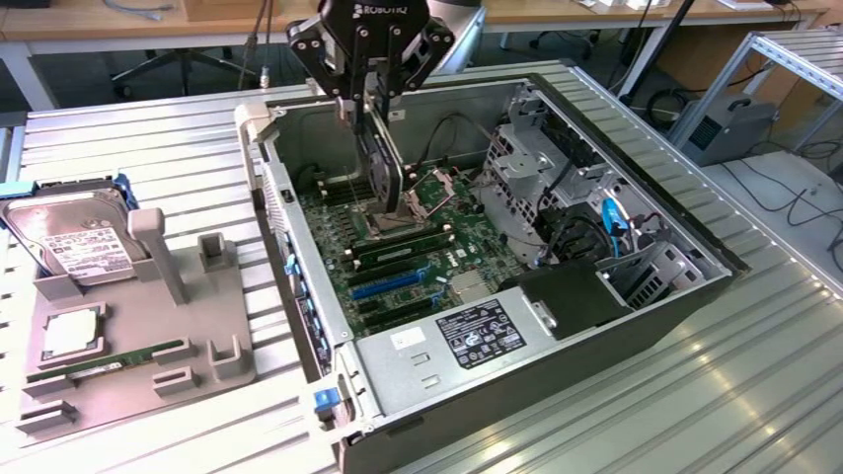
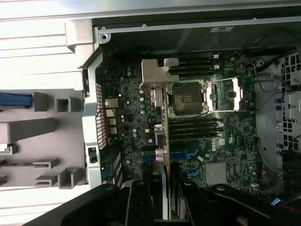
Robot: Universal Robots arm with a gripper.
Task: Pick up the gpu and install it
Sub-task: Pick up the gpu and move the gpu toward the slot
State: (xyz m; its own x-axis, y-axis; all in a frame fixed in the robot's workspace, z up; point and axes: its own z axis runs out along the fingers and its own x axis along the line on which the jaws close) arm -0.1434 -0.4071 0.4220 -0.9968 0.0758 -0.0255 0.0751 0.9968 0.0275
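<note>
- Arm comes straight down from above; gripper hangs over the open case, fingers pointing down into it.
- Fingers partly closed, clamped on both flat faces of the gpu. Firm hold.
- Card hangs upright on edge, slightly tilted; silver bracket at the end away from the fingers.
- Its lower edge is over the motherboard, just by the CPU socket. Can't tell if it touches.
- Card sits apart from the blue slots, which lie nearer the case's front end.
- Clearances: side wall on the exterior view's left is near the card; drive cage and cables crowd the exterior view's right.
- Open room above the board between the two.
- Hard drive rests on the grey holder, well apart.
</note>
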